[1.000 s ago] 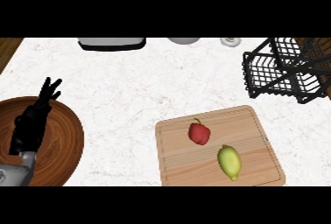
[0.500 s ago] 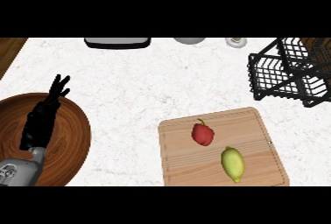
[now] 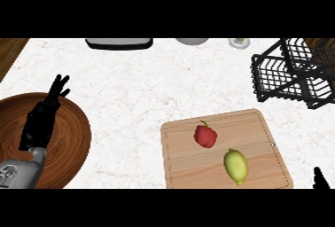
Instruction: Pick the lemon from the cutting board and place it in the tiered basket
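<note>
While the lemon point(image 3: 236, 166) lies untouched on the cutting board point(image 3: 183, 173), near its lower right part, I see no hand on it. It is yellow-green and lies lengthwise, just below and to the right of a red pepper point(image 3: 205, 136), the two apart from each other. The board sits on the pale marble counter point(image 3: 150, 88). The black wire tiered basket point(image 3: 294, 73) stands at the upper right, only slightly apart from the board. My left hand point(image 3: 42, 119) rests at the left of the view over a wooden bowl point(image 3: 72, 137), fingers straight and pointing up, holding nothing. Of my right hand point(image 3: 319, 179) only a dark tip shows at the lower right edge, just beside the board's corner; I cannot tell whether it is spread or curled. Along the far edge stand a dark tray point(image 3: 119, 43) and two small pale items I cannot identify.
</note>
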`<state>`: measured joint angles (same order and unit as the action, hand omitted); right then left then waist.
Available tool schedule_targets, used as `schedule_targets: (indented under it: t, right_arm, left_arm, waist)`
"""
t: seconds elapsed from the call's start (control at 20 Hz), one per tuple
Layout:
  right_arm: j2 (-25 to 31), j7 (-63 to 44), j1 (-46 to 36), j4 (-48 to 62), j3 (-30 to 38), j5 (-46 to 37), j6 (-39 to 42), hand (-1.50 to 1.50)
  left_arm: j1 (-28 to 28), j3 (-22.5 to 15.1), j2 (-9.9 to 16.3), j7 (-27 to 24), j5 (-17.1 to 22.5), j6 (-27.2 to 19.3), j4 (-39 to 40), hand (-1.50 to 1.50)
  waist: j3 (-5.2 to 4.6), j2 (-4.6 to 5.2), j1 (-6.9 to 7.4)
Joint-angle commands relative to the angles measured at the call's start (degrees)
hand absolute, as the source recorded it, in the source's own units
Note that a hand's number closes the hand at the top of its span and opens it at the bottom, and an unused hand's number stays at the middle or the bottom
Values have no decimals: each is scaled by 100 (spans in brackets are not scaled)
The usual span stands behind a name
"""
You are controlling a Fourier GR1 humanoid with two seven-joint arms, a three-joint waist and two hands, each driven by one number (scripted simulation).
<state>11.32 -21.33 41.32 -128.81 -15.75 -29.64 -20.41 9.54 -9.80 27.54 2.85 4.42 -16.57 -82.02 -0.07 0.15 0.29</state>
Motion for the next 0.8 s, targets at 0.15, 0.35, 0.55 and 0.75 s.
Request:
schedule_targets:
  t: [0.15,0.35,0.55,0.75]
  right_arm:
    - [-256,-566,-784,756,-191,-555,120,-150]
    - [-454,-748,-781,875,-552,-1160,-38,-150]
    - [-563,-539,-610,1226,-832,-1691,-400,-150]
    - [-711,-1021,-517,1052,-1148,-2378,-530,-150]
  left_arm:
    - [-663,248,-1,-305,-113,203,-437,0]
    - [-134,391,-256,87,-289,256,-91,0]
    - [-243,420,-300,39,-417,295,-267,0]
    - [-64,504,-463,-74,-555,412,109,0]
  waist:
    - [7,-21,13]
    - [6,-17,-37]
    - [7,-23,-30]
    - [6,-20,-59]
